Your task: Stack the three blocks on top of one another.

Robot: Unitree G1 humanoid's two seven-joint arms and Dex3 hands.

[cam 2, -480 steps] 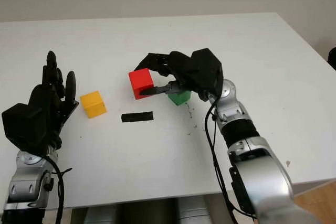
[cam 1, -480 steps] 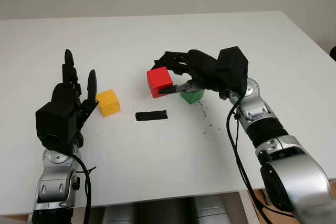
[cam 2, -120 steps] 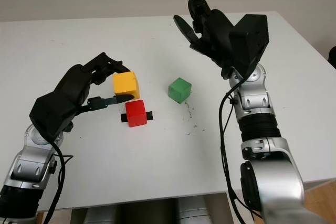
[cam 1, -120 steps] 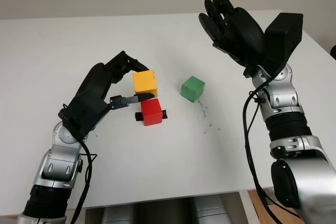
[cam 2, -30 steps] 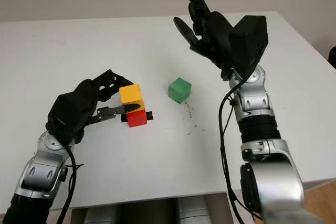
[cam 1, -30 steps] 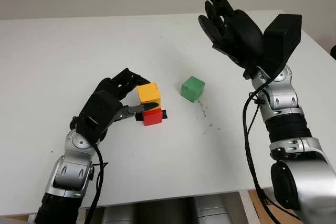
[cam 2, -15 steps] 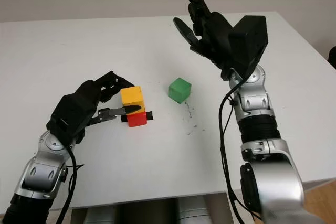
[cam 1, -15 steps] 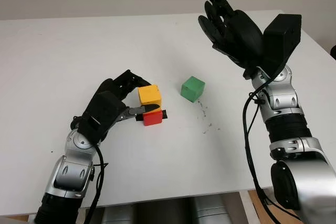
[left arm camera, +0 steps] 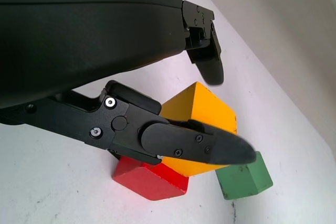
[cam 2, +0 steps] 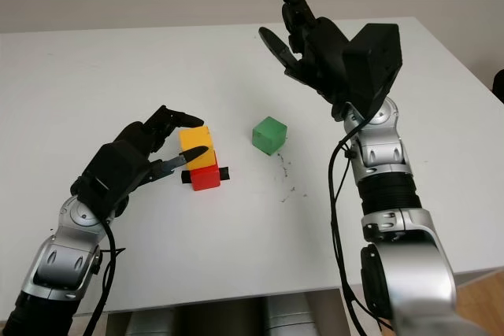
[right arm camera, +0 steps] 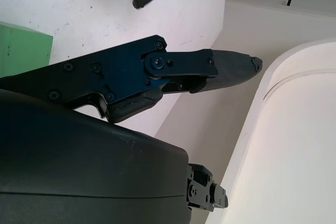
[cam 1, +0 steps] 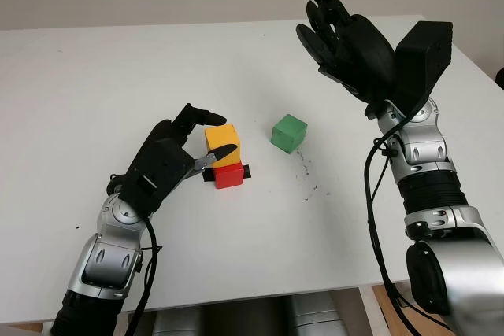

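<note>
From my head cameras the black strip under the red block is mostly covered, and I can't tell what it is. In the left wrist view my left hand's thumb crosses the yellow block, hiding whether it touches

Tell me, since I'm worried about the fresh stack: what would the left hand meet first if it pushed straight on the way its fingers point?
Probably the yellow block atop the red block: the left hand, open, points right at it.
</note>
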